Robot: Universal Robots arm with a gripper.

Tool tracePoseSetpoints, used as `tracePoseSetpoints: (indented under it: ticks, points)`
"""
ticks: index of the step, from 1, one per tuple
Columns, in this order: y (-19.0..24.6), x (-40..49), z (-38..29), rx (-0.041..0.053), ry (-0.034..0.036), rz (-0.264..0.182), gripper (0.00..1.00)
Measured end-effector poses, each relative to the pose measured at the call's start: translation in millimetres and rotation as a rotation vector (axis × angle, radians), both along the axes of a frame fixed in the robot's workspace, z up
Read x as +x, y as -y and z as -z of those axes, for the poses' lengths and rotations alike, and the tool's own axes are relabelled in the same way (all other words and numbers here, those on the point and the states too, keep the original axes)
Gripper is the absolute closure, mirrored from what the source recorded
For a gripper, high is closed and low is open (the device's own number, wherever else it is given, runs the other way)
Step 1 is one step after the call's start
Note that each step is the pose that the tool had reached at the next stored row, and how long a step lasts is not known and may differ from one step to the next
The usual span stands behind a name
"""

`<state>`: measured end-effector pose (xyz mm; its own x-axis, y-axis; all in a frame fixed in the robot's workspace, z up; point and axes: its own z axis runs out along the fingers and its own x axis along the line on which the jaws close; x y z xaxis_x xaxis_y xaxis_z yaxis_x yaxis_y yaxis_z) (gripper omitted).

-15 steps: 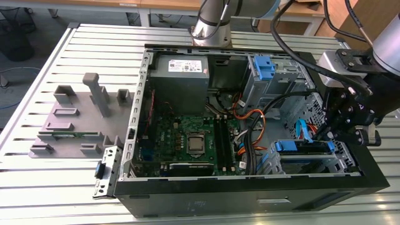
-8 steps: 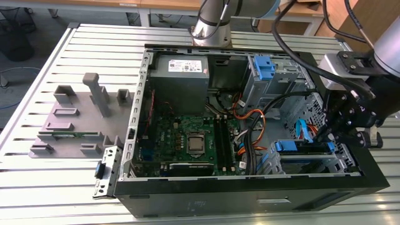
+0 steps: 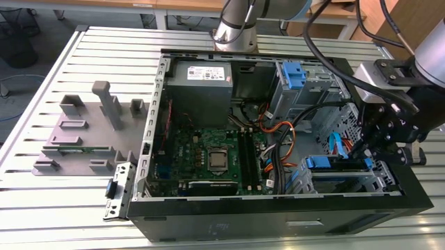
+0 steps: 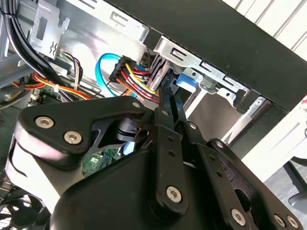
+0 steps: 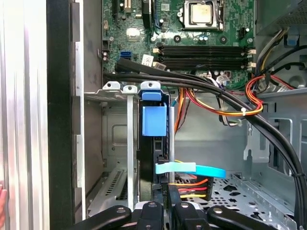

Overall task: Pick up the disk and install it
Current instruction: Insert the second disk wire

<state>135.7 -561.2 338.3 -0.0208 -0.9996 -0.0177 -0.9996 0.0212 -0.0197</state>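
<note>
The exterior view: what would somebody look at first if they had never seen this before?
Probably the open black computer case lying on the slatted metal table, with its green circuit board showing. Next, the black robot gripper at the case's edge on the exterior view's right. In the first wrist view it sits at the blue-framed disk, standing on edge in a metal bay.

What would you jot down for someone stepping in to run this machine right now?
Gripper: down inside the open computer case, at the drive bay on the exterior view's right; I cannot tell what it grips.
Disk: standing on edge in its blue carrier in the metal drive cage, the gripper right behind it.
Done: disk picked up and brought into the bay.
Left: whether it is fully seated cannot be told.
</note>
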Motion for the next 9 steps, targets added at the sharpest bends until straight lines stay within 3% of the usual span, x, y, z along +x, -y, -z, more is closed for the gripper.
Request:
tracePoseSetpoints:
  ticks: [9]
  points:
    - [0.6, -0.3, 1.5, -0.0013, 0.0000, -0.029, 0.84]
